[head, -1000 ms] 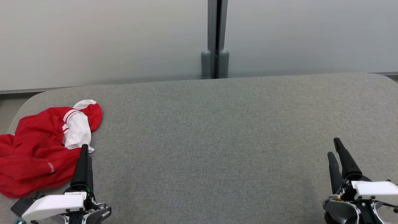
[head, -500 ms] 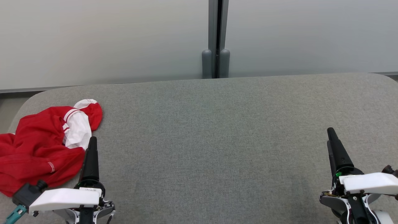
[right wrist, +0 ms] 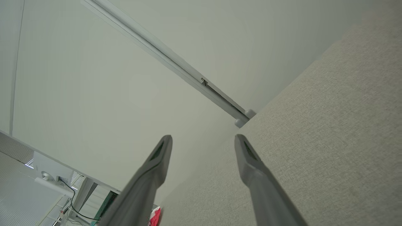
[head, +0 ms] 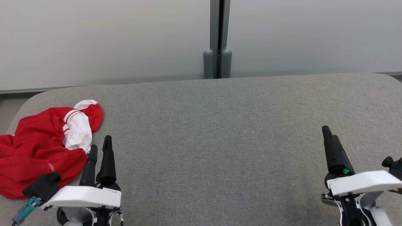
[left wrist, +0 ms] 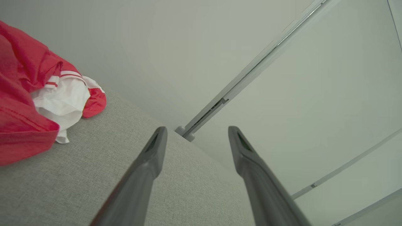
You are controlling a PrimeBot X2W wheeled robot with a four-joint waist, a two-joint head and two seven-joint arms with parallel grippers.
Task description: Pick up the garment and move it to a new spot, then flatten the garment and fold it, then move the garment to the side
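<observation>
In the head view, the crumpled red-and-white fabric garment [head: 34,153] lies heaped at the far left edge of the grey cloth-covered table [head: 220,141]. The left gripper [head: 101,142] is just beside the garment's right border with its two dark fingers parted, while the right gripper [head: 329,131] hangs over the table's right side, well apart from the garment. In the left wrist view, the fingers [left wrist: 147,169] stand spread wide over bare table with nothing between them and the garment off to their left. In the right wrist view, that gripper's fingers [right wrist: 251,169] likewise stand spread and empty above the table's far edge, with pale wall panels [right wrist: 94,78] behind.
</observation>
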